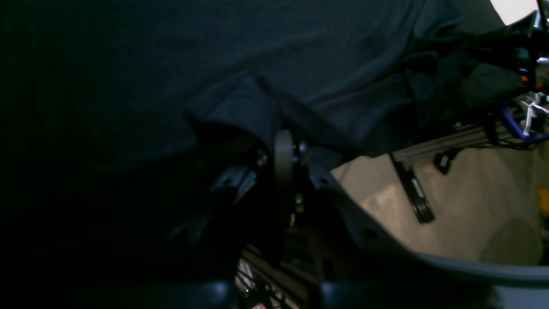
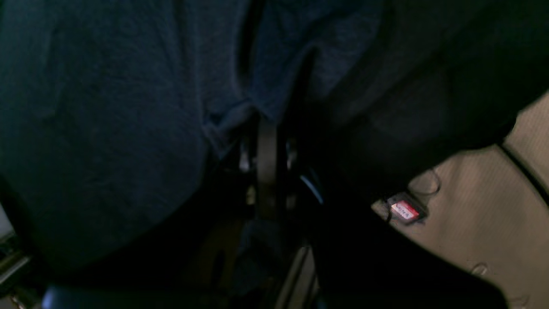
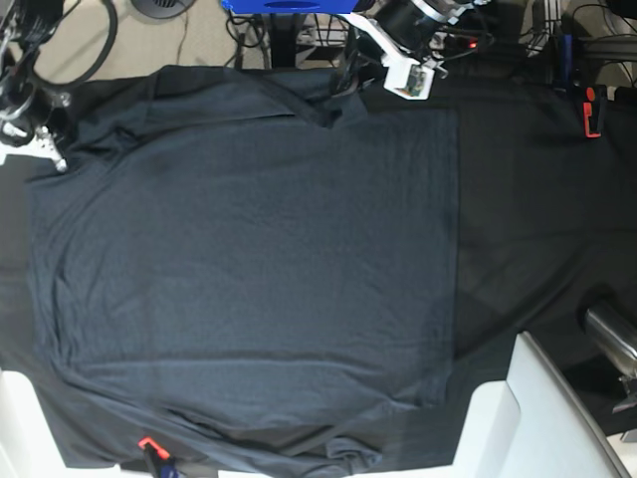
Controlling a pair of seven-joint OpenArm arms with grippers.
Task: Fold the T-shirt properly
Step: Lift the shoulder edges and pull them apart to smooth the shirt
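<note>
Base view, upper left of the frame: right tool (image 3: 50,154) sat at the far-left corner of the T-shirt (image 3: 249,249), jaws closed on a pinch of its edge — in the right wrist view a small tuck of cloth (image 2: 240,116) ran into the closed tool (image 2: 268,128).

Centre of frame: T-shirt lay spread nearly flat on the dark-clothed surface (image 3: 537,199), covering most of it from the left edge to a straight vertical edge right of centre. A few soft ripples near the bottom edge.

Upper middle-right: left tool (image 3: 343,95) met the shirt's top edge, where the cloth was bunched. Left wrist view showed a fold of fabric (image 1: 244,107) drawn into the shut tool (image 1: 285,137) — closed on the shirt too.

Judgement: both tools held the top edge, likely so the shirt could be lifted evenly and carried over for a fold. Thin knit would sag between grips.
</note>
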